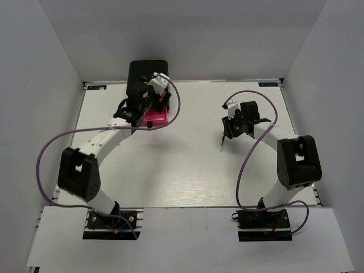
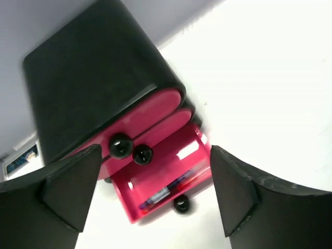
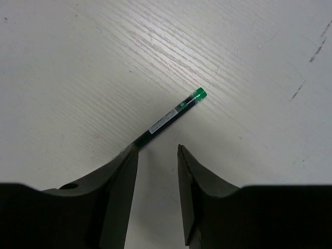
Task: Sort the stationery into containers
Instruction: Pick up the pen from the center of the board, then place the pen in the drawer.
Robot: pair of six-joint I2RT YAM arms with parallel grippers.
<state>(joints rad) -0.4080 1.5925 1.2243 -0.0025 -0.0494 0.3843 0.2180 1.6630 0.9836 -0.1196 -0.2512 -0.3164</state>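
The container is a black rounded box [image 1: 147, 74] with three pink drawers; it also shows in the left wrist view [image 2: 93, 88]. Its bottom drawer [image 2: 166, 174] is pulled out, and a thin pen [image 2: 171, 189] lies inside it. The two upper drawers are closed. My left gripper [image 2: 155, 199] is open and empty, hovering over the open drawer [image 1: 154, 118]. A thin black pen with a green cap [image 3: 174, 114] lies on the table, its near end passing under the left fingertip [image 3: 127, 166]. My right gripper [image 3: 158, 149] is partly open with nothing between its jaws.
The white table [image 1: 182, 176] is walled by grey panels at the back and both sides. In the top view, the right gripper [image 1: 232, 129] is at the right-centre and the pen [image 1: 222, 143] is just in front of it. Purple cables loop beside both arms.
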